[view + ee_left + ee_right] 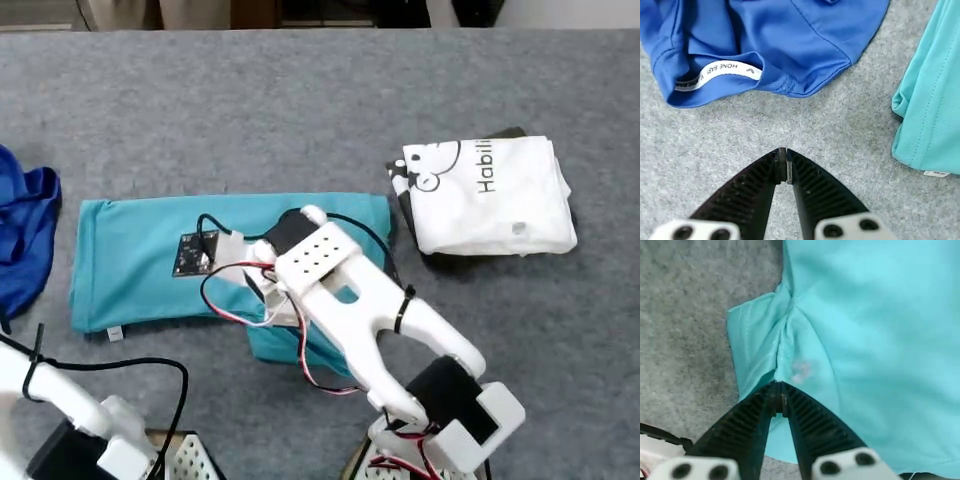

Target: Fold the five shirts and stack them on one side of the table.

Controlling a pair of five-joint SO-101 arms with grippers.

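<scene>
A teal shirt (130, 260) lies spread across the middle-left of the grey table, partly folded. My right gripper (780, 401) is shut on a bunched fold of the teal shirt (880, 340) near its edge, and the cloth puckers at the tips. In the high view the right arm's wrist (315, 260) covers that spot. A crumpled blue shirt (25, 230) sits at the far left. My left gripper (783, 167) is shut with nothing in it, low over bare table just short of the blue shirt (765, 35), with the teal shirt (935, 110) to one side.
A folded white shirt (490, 195) rests on a folded black one (400, 190) at the right side. The left arm's base and cables (90, 420) stand at the front left. Grey table (300, 100) stretches open along the back.
</scene>
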